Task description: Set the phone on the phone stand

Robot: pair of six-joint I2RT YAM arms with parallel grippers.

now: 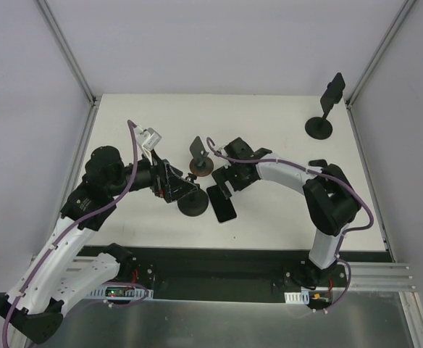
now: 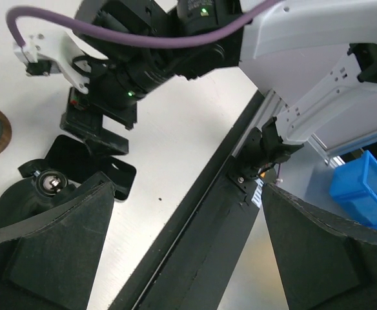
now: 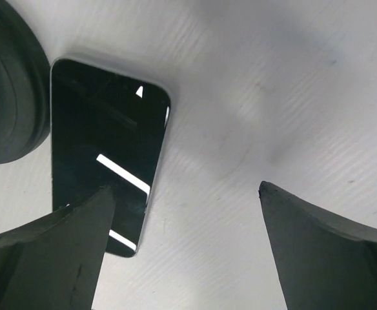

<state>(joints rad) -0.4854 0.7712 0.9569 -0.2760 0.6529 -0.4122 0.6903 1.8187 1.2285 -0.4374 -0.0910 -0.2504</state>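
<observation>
The phone point(image 1: 224, 206) is a dark glossy slab lying flat on the white table, right beside the round black base of a phone stand point(image 1: 193, 206). My right gripper point(image 1: 224, 184) hovers open just above the phone's far end. In the right wrist view the phone point(image 3: 104, 142) lies to the left, partly behind my left finger, and the phone's edge and bare table lie between the fingertips of the right gripper point(image 3: 187, 187). My left gripper point(image 1: 185, 190) is open over the stand. In the left wrist view the stand's base and ball joint point(image 2: 49, 183) show by the left finger, and the left gripper point(image 2: 187, 184) holds nothing.
A brown disc with a small tilted holder point(image 1: 199, 165) sits just behind both grippers. A tall black stand point(image 1: 320, 127) is at the back right corner. The table's near edge and black mounting rail point(image 2: 201, 219) run on the near side of the left gripper. White walls enclose the table.
</observation>
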